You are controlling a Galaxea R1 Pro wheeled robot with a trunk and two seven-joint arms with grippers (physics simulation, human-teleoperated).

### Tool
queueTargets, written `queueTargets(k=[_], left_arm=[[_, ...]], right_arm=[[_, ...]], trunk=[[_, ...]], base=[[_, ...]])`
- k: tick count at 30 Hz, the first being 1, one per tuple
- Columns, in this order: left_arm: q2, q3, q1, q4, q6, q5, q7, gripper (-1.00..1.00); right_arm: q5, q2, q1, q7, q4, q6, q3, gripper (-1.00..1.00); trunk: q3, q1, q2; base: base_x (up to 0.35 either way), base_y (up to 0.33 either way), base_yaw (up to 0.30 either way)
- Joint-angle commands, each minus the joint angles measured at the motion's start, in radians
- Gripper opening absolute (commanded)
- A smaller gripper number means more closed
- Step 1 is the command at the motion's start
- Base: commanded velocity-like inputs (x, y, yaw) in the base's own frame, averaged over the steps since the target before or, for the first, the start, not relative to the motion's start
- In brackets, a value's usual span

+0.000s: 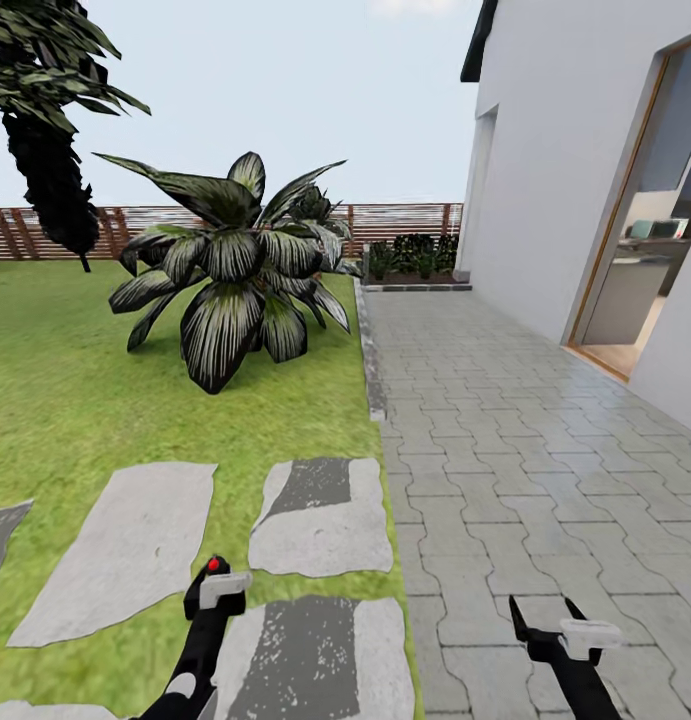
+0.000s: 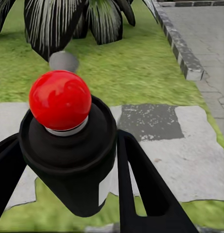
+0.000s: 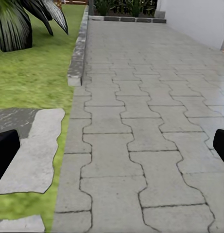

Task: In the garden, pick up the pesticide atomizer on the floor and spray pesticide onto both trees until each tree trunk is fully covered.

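Big white house (image 1: 575,170) fills the right side, its doorway open onto a kitchen-like room, and a grey paved path (image 1: 515,420) runs alongside it toward a small planter bed (image 1: 415,262) at the far end. To the left spreads the lawn (image 1: 75,370) of the garden, closed off at the back by a brown slatted fence (image 1: 235,225). A low palm-like plant (image 1: 235,275) with broad striped leaves sits on the grass beside the path's stone edging, and a dark broad-leaved tree stands at the upper left (no bare grey trunk anywhere here). Flat stepping stones (image 1: 320,515) lie in the grass close by. Down low, the left hand (image 1: 213,590) is clenched around the pesticide atomizer (image 2: 68,145), a black body with a shiny red ball on top, held over the stepping stones. The right hand (image 1: 550,625) hovers over the paving, fingers spread wide apart, grasping nothing.
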State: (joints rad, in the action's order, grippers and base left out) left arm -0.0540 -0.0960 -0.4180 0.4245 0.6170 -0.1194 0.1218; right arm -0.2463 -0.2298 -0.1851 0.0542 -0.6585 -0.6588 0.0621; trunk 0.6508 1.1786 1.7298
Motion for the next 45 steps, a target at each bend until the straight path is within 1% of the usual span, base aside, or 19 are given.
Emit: queueTargets(k=[1, 2, 3, 5, 6, 9, 14, 16, 19, 25, 45], left_arm=[[-0.001, -0.004, -0.001, -0.007, 0.003, -0.011, 0.004, -1.00], [-0.001, -0.003, -0.001, -0.009, 0.003, -0.011, 0.003, -1.00], [-0.001, -0.001, -0.001, -0.013, 0.003, -0.011, 0.003, -1.00], [-0.001, 0.000, -0.001, -0.015, 0.003, -0.011, 0.003, -1.00], [-0.001, 0.001, -0.001, -0.016, 0.003, -0.011, 0.003, -1.00], [-0.001, 0.002, -0.001, -0.018, 0.003, -0.012, 0.003, -1.00], [-0.001, 0.002, -0.001, -0.019, -0.001, -0.012, 0.002, -1.00], [-0.001, 0.002, -0.001, -0.019, -0.016, -0.012, 0.002, -1.00], [-0.002, 0.003, -0.001, -0.018, -0.059, -0.013, 0.002, -1.00], [-0.001, 0.002, -0.001, -0.018, -0.080, -0.013, 0.002, -1.00], [-0.002, 0.002, -0.001, -0.018, -0.083, -0.013, 0.004, -1.00]], right_arm=[[0.016, 0.003, -0.001, 0.006, 0.001, -0.004, 0.004, 1.00], [0.033, 0.005, -0.001, 0.005, 0.002, -0.004, 0.004, 1.00], [0.092, 0.017, -0.001, 0.005, 0.003, -0.004, 0.004, 1.00], [0.125, 0.030, -0.001, 0.005, 0.003, -0.004, 0.003, 1.00], [0.150, 0.042, -0.001, 0.004, 0.004, -0.004, 0.003, 1.00], [0.176, 0.056, -0.001, 0.003, 0.005, -0.005, 0.003, 1.00], [0.190, 0.064, -0.001, 0.003, 0.005, -0.005, 0.002, 1.00], [0.192, 0.065, -0.001, 0.002, 0.005, -0.005, 0.002, 1.00], [0.194, 0.065, 0.000, 0.002, 0.005, -0.005, 0.002, 1.00], [0.194, 0.066, -0.001, 0.002, 0.005, -0.005, 0.002, 1.00], [0.194, 0.066, 0.000, 0.001, 0.005, -0.005, 0.002, 1.00]], trunk=[[-0.002, -0.004, -0.007], [-0.005, -0.008, -0.014], [-0.009, -0.012, -0.021], [-0.015, -0.019, -0.035], [-0.018, -0.023, -0.042], [-0.027, -0.035, -0.063], [-0.043, -0.054, -0.098], [-0.049, -0.062, -0.112], [-0.059, -0.073, -0.133], [-0.078, -0.096, -0.175], [-0.140, -0.173, -0.315]], base=[[0.000, 0.000, 0.000], [0.000, 0.000, 0.000], [0.000, 0.000, 0.000], [0.000, 0.000, 0.000], [0.000, 0.000, 0.000], [0.000, 0.000, 0.000], [0.000, 0.000, 0.000], [0.000, 0.000, 0.000], [0.000, 0.000, 0.000], [0.000, 0.000, 0.000], [0.000, 0.000, 0.000]])
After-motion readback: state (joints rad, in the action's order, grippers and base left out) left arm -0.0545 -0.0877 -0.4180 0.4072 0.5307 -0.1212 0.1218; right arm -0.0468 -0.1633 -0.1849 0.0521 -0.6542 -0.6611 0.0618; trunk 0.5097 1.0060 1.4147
